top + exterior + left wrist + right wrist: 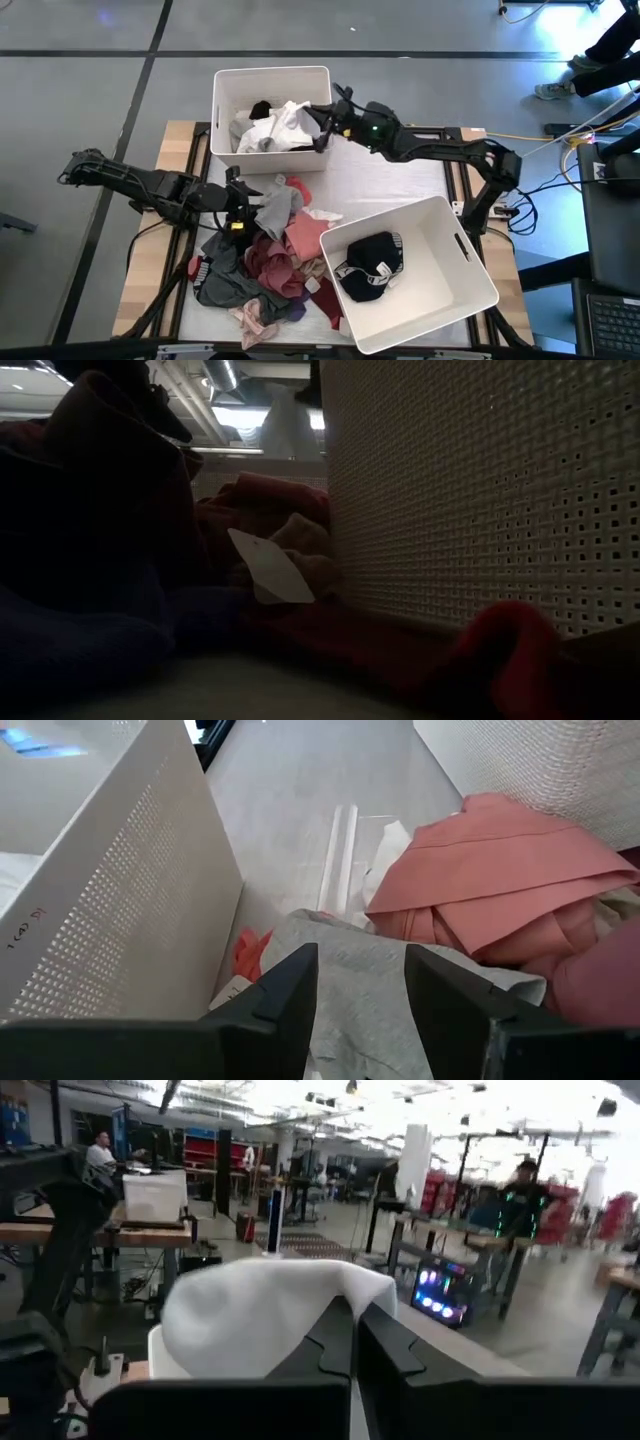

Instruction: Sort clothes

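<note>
A heap of clothes [265,265] in maroon, pink, grey and black lies on the table between two white bins. My left gripper [243,208] [362,982] stands at the heap's far left edge, part open above a grey garment [277,205]. My right gripper [322,128] [355,1315] reaches over the far bin [270,72], shut on a white garment [285,125]. That bin also holds a dark piece [260,106]. A black garment [368,265] lies in the near right bin [440,205]. My left gripper holds its two fingers parted and empty above the grey garment, coming at it slanting down from the table's left. The garment spreads over the heap beyond the fingers. My right gripper pinches a fold of the white garment [300,1305] between its shut fingertips, reaching about level from the table's right. The cloth drapes over one finger [335,1335] and hangs down into the far bin.
A pink garment [500,870] lies just beyond my left gripper, near the right bin's wall [560,760]. The far bin's perforated side [120,910] stands close beside the gripper. In the low view, clothes and a white tag [270,565] press against a bin wall [480,480]. People stand in the room behind [520,1190].
</note>
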Available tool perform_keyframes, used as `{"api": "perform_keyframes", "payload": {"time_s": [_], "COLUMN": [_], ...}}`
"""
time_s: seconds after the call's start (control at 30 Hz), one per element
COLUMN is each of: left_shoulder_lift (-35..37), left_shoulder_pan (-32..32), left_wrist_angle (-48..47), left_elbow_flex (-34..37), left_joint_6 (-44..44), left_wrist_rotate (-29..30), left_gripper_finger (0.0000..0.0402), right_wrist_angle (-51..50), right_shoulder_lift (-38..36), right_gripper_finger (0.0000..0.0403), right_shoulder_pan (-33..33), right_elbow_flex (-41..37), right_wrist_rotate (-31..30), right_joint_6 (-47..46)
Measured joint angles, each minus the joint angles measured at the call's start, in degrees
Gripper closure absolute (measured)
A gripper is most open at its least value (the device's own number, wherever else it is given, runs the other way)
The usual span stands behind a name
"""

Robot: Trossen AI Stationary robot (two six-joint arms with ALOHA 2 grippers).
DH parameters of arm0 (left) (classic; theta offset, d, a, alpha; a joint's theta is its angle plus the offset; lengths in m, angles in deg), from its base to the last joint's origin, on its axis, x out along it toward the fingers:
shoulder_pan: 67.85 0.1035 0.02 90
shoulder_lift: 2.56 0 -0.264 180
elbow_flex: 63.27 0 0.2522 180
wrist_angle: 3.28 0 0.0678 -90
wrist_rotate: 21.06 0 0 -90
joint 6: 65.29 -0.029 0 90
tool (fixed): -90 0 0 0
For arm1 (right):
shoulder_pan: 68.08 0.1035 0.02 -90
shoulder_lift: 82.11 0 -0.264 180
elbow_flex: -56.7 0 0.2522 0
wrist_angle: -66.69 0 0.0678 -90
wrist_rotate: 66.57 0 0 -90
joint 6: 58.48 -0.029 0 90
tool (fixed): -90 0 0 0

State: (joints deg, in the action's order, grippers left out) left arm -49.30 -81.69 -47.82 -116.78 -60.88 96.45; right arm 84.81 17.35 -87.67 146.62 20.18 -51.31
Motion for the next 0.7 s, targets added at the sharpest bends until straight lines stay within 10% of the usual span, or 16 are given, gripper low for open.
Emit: {"api": "perform_keyframes", "payload": {"time_s": [0.37, 0.7], "left_shoulder_lift": [0.0, 0.0], "left_shoulder_pan": [0.0, 0.0], "left_wrist_angle": [0.1, -0.3], "left_elbow_flex": [0.0, 0.0], "left_joint_6": [-0.3, 1.5], "left_wrist_rotate": [0.0, -0.1], "left_gripper_finger": [0.0261, 0.0261], "right_wrist_angle": [1.1, -1.1], "right_shoulder_lift": [1.5, -1.3], "right_gripper_finger": [0.0377, 0.0196], "right_shoulder_pan": [-0.3, 1.3], "right_elbow_flex": [-0.1, -0.1], "right_wrist_rotate": [-1.6, -0.8], "right_joint_6": [-6.5, -6.0]}}
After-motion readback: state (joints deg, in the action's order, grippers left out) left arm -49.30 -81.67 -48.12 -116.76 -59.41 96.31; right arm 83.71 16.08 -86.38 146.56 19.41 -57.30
